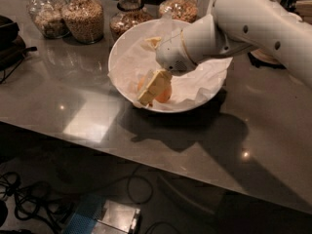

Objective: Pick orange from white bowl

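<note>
The white bowl, lined with crumpled white paper, stands on the grey counter. The orange lies at the bowl's front and is mostly hidden behind my gripper. The gripper's beige fingers reach down into the bowl right over the orange, touching or nearly touching it. The white arm comes in from the upper right across the bowl.
Several glass jars of grains stand along the counter's back edge behind the bowl. A dark object sits at the far left. The counter's front edge runs below the bowl, with cables and a box on the floor.
</note>
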{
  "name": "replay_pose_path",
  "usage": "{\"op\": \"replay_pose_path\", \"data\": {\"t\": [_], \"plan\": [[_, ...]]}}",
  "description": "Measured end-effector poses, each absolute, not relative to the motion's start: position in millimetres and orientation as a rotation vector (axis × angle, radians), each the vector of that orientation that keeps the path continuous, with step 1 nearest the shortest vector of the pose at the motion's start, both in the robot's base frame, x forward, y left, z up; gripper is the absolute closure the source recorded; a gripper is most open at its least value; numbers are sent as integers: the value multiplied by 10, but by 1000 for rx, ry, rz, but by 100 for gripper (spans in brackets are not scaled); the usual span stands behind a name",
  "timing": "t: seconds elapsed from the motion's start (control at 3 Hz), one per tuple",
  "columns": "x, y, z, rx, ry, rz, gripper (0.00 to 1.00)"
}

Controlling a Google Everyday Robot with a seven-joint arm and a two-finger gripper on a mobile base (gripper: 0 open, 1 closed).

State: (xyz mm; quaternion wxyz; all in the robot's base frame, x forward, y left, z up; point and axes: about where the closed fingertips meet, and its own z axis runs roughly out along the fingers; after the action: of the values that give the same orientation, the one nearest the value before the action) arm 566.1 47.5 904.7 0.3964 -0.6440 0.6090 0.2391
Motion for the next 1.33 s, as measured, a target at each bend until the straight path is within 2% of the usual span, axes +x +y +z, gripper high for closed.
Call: {"op": "replay_pose_path", "data": {"t": [0.33, 1.33], "plan": [[6061, -213, 9270, -1549, 1613, 406, 0], [6191, -265, 9188, -1541, 1635, 328, 0]]}}
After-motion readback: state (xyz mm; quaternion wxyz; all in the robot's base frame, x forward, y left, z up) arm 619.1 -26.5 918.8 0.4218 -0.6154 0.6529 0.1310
